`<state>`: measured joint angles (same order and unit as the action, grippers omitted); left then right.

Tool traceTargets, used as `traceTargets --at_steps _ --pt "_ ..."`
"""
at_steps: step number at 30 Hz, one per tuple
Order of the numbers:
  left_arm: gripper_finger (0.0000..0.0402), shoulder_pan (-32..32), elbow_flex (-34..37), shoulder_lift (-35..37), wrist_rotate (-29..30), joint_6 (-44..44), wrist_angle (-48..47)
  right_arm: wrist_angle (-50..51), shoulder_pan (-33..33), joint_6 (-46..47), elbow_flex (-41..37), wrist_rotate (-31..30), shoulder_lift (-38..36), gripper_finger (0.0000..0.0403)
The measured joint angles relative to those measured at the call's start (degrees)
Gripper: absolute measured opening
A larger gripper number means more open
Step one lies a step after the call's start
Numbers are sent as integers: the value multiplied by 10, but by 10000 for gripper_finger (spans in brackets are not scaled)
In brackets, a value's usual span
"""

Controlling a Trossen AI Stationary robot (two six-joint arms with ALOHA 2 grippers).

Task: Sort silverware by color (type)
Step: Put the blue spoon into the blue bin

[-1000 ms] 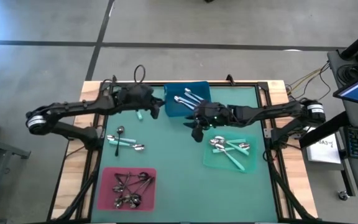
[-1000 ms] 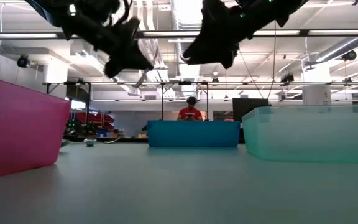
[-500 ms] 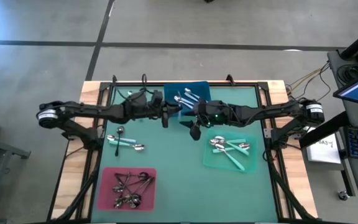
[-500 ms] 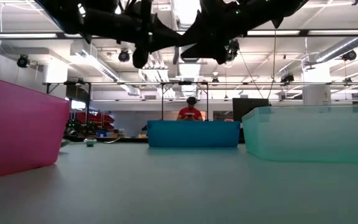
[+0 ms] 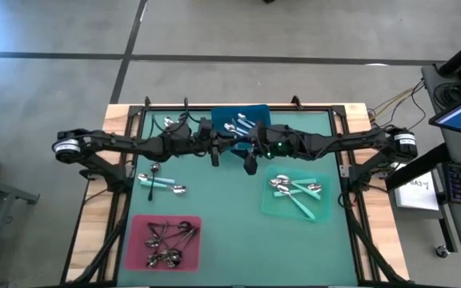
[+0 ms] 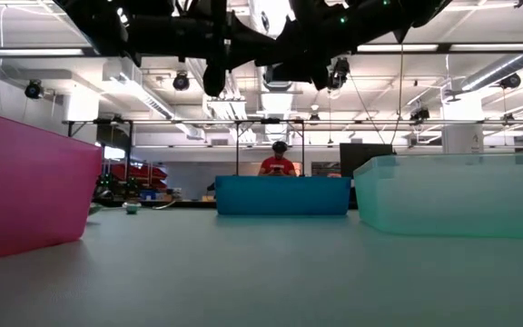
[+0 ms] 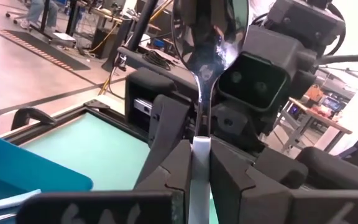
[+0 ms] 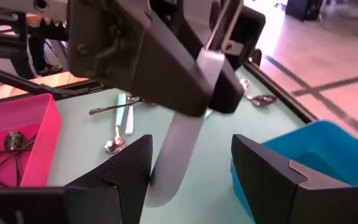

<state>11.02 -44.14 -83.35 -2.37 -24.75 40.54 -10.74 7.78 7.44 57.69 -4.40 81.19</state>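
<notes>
While pinched in the left hand (image 7: 199,180) beside the blue tray (image 5: 229,138), stiff, slick spoon (image 7: 205,74): best taken mid-handle by spread right hand (image 8: 188,171).

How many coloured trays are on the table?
3: a blue tray at the table's far edge, a pink tray near the left front corner, and a green tray on the right.
</notes>
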Motion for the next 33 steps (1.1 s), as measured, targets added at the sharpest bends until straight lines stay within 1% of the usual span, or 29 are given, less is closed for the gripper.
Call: traceTargets --at_steps 3,5,8,11,12,17,20,26,30,33 --pt "20 -1 0 0 0 0 0 -11 1 -14 0 1 0 200" --pt "20 -1 0 0 1 0 1 -15 1 -16 0 1 0 181" --pt "20 -1 0 0 2 1 1 -15 1 -21 0 3 0 129" --pt "28 -1 0 0 4 10 1 -13 1 -31 0 0 -1 56" --pt "33 -1 0 0 8 14 1 -11 2 -38 0 1 -1 40" --pt "62 -2 0 0 3 15 1 -12 9 -65 0 -1 -1 40" --pt "77 5 0 1 8 31 -10 -2 26 -71 0 -9 -1 40" --pt "94 24 0 5 -7 40 -75 38 78 -78 0 -73 -2 40" --pt "96 40 0 10 0 67 -139 85 115 -73 1 -65 2 40" --pt "97 54 0 13 -1 72 -193 132 140 -65 1 -68 16 40"
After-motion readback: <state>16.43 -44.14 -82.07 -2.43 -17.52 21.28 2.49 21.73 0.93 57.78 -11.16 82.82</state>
